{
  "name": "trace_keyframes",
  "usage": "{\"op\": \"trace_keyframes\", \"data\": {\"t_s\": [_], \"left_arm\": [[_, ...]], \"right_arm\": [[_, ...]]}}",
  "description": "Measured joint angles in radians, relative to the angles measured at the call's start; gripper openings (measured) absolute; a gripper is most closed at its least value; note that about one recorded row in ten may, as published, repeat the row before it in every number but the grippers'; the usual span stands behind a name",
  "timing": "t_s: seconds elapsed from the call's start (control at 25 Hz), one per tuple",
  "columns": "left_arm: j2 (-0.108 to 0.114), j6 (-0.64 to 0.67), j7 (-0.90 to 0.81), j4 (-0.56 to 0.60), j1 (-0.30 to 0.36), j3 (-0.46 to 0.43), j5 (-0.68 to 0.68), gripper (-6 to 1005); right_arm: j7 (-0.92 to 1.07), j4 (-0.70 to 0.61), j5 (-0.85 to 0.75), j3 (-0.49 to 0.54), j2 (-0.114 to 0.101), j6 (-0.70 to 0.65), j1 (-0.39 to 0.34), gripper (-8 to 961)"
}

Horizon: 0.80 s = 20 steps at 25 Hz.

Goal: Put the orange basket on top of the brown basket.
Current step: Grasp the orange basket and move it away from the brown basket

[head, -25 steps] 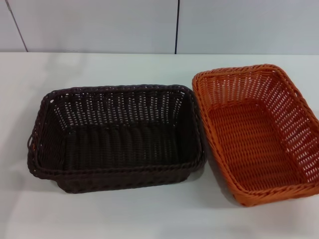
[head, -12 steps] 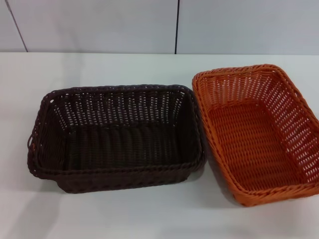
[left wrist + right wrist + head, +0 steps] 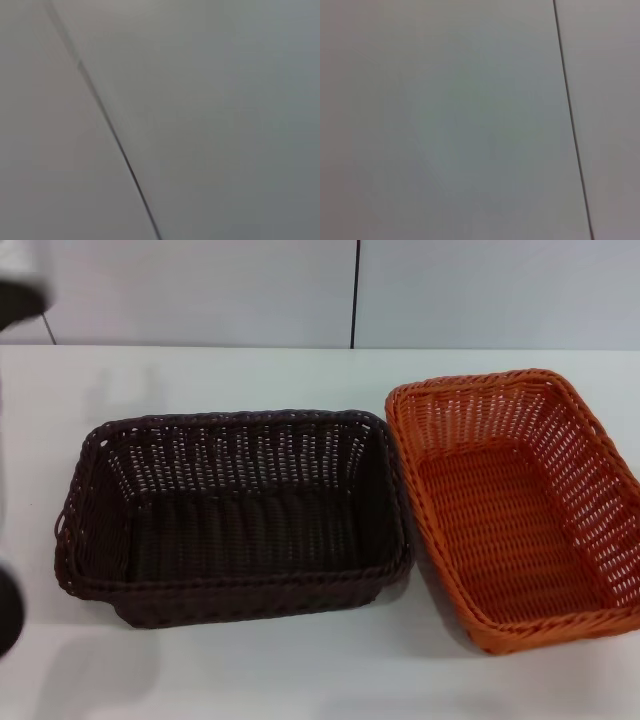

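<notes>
On the white table we see the brown basket at centre-left and the orange basket just beside it on our right, rims close. Our left arm shows only as a dark blur at the edge; its hand's state we cannot tell. The right hand is unseen. Gripping the orange rim off-centre may tilt it and knock the brown one.

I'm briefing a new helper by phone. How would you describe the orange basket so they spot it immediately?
Start at the white table. Two woven rectangular baskets sit side by side on it, both empty. The orange basket is the one on the robot's right, bright orange, next to the dark brown basket.
</notes>
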Motion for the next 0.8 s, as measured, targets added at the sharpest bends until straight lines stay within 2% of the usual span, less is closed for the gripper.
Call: {"op": "trace_keyframes", "data": {"t_s": [0.16, 0.28, 0.36, 0.48, 0.52, 0.56, 0.6, 0.64, 0.68, 0.72, 0.76, 0.8], "left_arm": [[0.007, -0.008, -0.545, 0.082, 0.135, -0.003, 0.205, 782], [0.003, 0.14, -0.831, 0.266, 0.176, -0.021, 0.391, 781], [0.001, 0.267, -0.963, 0.411, 0.188, -0.034, 0.46, 781], [0.0, 0.311, -1.068, 0.524, 0.212, -0.053, 0.462, 780], [-0.003, 0.321, -1.095, 0.624, 0.212, -0.083, 0.457, 779], [-0.003, 0.321, -1.095, 0.624, 0.212, -0.083, 0.457, 779], [-0.005, 0.325, -1.098, 0.676, 0.205, -0.095, 0.457, 778], [-0.007, 0.326, -1.1, 0.709, 0.2, -0.103, 0.456, 777], [-0.008, 0.324, -1.104, 0.755, 0.192, -0.109, 0.457, 777], [-0.009, 0.321, -1.107, 0.792, 0.186, -0.113, 0.453, 777], [-0.01, 0.319, -1.109, 0.806, 0.183, -0.114, 0.452, 777], [-0.011, 0.316, -1.111, 0.835, 0.178, -0.115, 0.44, 777]], "right_arm": [[0.0, -0.088, -0.005, -0.028, 0.001, 0.053, -0.027, 789], [0.0, -0.182, -0.013, -0.096, -0.006, 0.121, -0.036, 789], [0.001, -0.282, -0.07, -0.117, -0.021, 0.11, -0.042, 789], [0.001, -0.463, -0.197, -0.101, -0.061, -0.026, -0.057, 789], [0.002, -0.623, -0.242, -0.072, -0.106, -0.225, -0.064, 789], [0.002, -0.623, -0.242, -0.072, -0.106, -0.225, -0.064, 788], [0.002, -0.71, -0.254, -0.044, -0.13, -0.37, -0.061, 788], [0.002, -0.77, -0.259, -0.014, -0.141, -0.48, -0.057, 788], [0.001, -0.85, -0.267, 0.037, -0.154, -0.654, -0.052, 788], [0.001, -0.968, -0.275, 0.156, -0.154, -0.944, -0.039, 788], [0.001, -0.968, -0.275, 0.156, -0.154, -0.944, -0.039, 788], [0.001, -1.032, -0.278, 0.237, -0.148, -1.101, -0.026, 789]]}}
